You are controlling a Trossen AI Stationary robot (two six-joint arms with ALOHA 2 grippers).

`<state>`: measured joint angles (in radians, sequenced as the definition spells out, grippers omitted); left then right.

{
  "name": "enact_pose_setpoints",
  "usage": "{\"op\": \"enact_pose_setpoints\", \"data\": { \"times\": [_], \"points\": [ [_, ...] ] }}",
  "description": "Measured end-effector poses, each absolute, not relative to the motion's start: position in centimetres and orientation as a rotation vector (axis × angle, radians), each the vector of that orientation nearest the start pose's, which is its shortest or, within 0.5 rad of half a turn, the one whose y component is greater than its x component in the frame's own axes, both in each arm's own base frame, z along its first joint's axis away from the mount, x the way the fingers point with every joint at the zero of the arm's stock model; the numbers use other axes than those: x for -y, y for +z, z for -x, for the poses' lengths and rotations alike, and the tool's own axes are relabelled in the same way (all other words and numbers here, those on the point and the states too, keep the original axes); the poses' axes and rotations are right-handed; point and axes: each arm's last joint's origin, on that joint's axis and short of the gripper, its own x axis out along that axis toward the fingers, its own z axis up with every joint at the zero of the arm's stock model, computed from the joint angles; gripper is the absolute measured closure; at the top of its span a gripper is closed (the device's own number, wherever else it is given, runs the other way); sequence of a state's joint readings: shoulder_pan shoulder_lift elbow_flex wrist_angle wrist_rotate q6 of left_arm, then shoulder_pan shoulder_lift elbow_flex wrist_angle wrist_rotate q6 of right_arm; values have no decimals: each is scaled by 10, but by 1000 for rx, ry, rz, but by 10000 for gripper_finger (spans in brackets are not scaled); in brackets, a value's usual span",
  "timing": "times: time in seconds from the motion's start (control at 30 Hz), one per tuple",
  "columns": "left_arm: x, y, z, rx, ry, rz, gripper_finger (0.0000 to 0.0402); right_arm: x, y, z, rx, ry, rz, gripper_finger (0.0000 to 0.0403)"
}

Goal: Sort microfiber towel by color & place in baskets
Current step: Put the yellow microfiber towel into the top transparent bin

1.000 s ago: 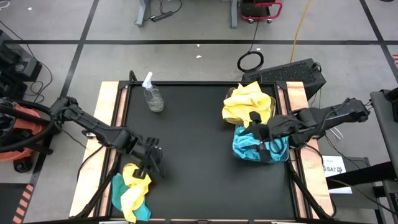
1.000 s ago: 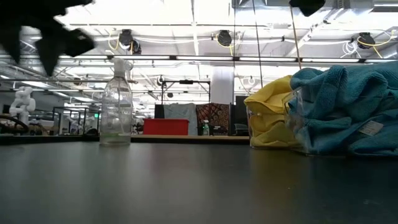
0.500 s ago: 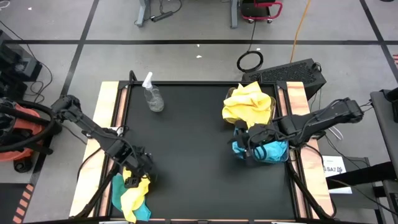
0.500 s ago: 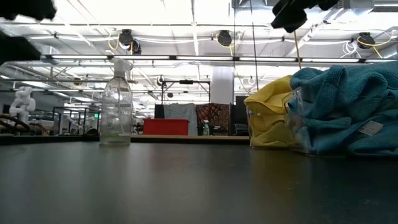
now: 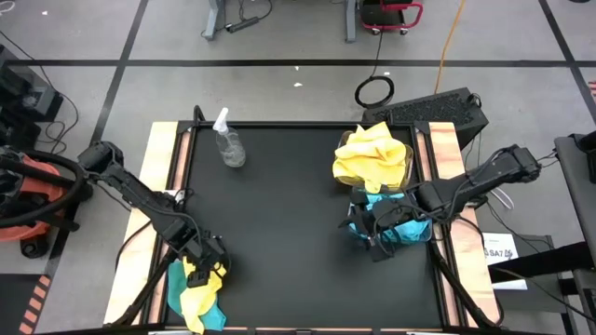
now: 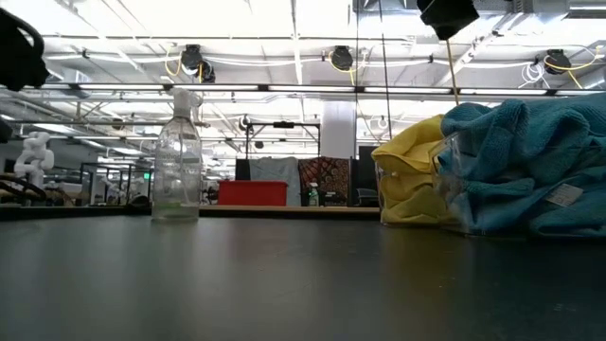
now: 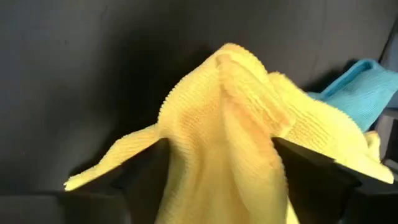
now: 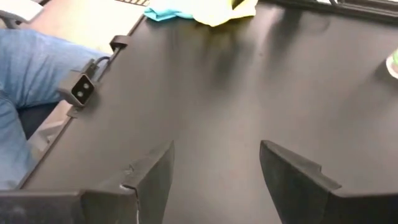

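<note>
At the table's near-left corner, unsorted pile: yellow and teal microfiber towels [image 5: 194, 290] lie heaped together, mixed because they are not yet sorted.
Left gripper: my left gripper [image 5: 197, 265] sits on top of that heap; in its wrist view my fingers stand on either side of a raised fold of yellow towel [image 7: 249, 137], spread and not yet pinched, so I judge I am set to take one yellow cloth off the pile.
Spray bottle: the clear bottle [image 5: 227, 141] stands upright near the far-left edge, well apart from the cloths.
Yellow basket: the far bin on the right [image 5: 372, 154] is heaped with yellow towels over its rim.
Teal basket: the near bin [image 5: 410, 226], just beside the yellow one, holds teal towels.
Right gripper: my right gripper [image 5: 371, 226] hangs beside the teal bin, spread wide and empty, over bare table [image 8: 261, 93].
Person: a blue-trousered leg [image 8: 31, 74] shows beyond the table edge.
</note>
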<state>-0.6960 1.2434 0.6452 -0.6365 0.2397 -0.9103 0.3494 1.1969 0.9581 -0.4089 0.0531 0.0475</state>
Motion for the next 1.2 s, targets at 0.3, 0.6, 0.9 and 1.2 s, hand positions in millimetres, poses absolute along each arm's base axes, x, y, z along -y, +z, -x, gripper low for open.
{"op": "enact_pose_setpoints", "data": {
  "times": [0.3, 0.6, 0.9, 1.2],
  "points": [
    [139, 176, -155, -1399, -266, 386, 332, -95, 295, -237, -597, 287, 101, 172],
    [144, 192, -167, -1286, -347, 320, 395, -102, 295, -235, -586, 294, 116, 172],
    [140, 254, -193, -1094, -352, 133, 397, -110, 290, -252, -513, 312, 139, 172],
    [128, 306, -213, -817, -241, -160, 398, -126, 261, -292, -428, 334, 215, 172]
  ]
}}
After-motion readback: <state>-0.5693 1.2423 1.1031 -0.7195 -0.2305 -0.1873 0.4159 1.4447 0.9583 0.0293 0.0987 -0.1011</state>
